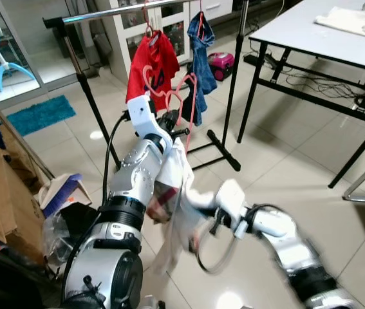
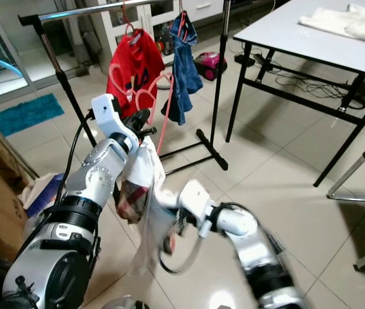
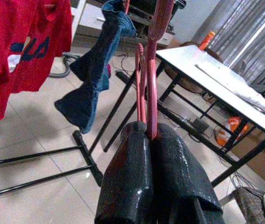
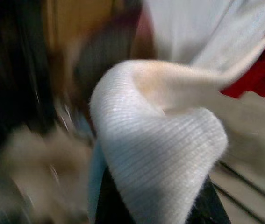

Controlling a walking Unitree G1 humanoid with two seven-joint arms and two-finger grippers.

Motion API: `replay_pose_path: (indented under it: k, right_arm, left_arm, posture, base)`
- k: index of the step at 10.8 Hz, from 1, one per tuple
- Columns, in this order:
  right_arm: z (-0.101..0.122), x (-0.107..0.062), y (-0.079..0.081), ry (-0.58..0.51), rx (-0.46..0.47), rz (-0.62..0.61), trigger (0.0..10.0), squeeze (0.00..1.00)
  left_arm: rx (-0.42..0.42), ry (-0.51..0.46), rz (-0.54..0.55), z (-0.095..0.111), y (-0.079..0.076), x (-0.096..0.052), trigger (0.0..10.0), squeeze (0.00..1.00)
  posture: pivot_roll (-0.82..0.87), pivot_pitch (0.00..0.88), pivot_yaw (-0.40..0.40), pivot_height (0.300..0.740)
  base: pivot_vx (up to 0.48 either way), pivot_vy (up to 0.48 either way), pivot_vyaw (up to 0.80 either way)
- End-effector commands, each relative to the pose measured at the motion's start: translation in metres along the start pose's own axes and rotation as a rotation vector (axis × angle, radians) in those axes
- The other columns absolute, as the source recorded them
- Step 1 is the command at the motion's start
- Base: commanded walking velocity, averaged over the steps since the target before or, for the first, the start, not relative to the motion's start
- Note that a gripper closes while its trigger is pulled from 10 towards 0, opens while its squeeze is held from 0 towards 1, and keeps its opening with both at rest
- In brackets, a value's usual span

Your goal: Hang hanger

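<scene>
1. A tiled floor (image 1: 279,161) spreads across a room. A grey table (image 1: 336,38) on black legs stands to the robot's right, with folded pale cloth (image 1: 353,19) on top.
2. A black clothes rack (image 1: 224,84) with a silver top rail stands ahead. A red shirt (image 1: 153,64) and a blue garment (image 1: 201,61) hang from the rail side by side.
3. Cardboard boxes (image 1: 2,187) are stacked at the robot's left, and a teal mat (image 1: 40,114) lies on the floor further back.
4. The left arm reaches forward and up toward the rack. The left gripper (image 3: 148,135) has its two black fingers pressed together on the lower part of a pink hanger (image 3: 150,70), which rises upright from the fingertips. The hanger sits below the rail, in front of the red shirt and just beside the blue garment.
5. A white garment (image 1: 176,193) with a dark red patch hangs down from beside the left gripper, alongside the left forearm.
6. The right arm is low and blurred. The right gripper (image 4: 153,205) is clenched on a ribbed fold of the white garment, which drapes over its fingertips.
</scene>
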State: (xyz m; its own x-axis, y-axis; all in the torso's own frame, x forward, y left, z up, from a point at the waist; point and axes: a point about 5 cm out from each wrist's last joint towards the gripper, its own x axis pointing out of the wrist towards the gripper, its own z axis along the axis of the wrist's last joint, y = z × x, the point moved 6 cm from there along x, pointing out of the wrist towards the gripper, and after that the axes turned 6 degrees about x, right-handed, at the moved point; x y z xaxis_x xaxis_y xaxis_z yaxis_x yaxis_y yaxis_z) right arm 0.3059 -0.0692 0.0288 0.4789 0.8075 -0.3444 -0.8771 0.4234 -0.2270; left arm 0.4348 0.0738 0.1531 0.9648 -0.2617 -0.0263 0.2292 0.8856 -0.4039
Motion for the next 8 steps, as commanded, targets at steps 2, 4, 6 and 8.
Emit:
replay_pose_path:
  k: [2,4,6,8]
  right_arm:
    - [0.016,0.006,-0.005,-0.013,-0.164,-0.010,0.0,0.00]
    - [0.013,0.007,-0.002,-0.011,-0.158,-0.013,0.0,0.00]
    - [0.007,0.005,-0.001,-0.004,-0.156,-0.029,0.0,0.00]
    - [0.000,0.003,0.000,0.033,-0.194,-0.022,0.0,0.00]
  left_arm:
    - [-0.121,-0.102,0.104,0.038,0.023,0.006,10.0,0.00]
    - [-0.053,-0.132,0.085,0.056,0.031,0.007,10.0,0.00]
    - [-0.195,-0.156,0.044,0.064,0.032,0.007,10.0,0.00]
    - [-0.356,-0.190,0.054,0.074,0.040,0.007,10.0,0.00]
  posture:
    - [-0.03,0.000,0.077,0.740]
    - [-0.03,0.000,0.075,0.740]
    - [-0.03,0.000,0.075,0.740]
    - [-0.03,0.000,0.079,0.740]
  base:
    - [0.000,0.000,0.00]
    - [0.000,0.000,0.00]
    - [0.000,0.000,0.00]
    - [0.000,0.000,0.00]
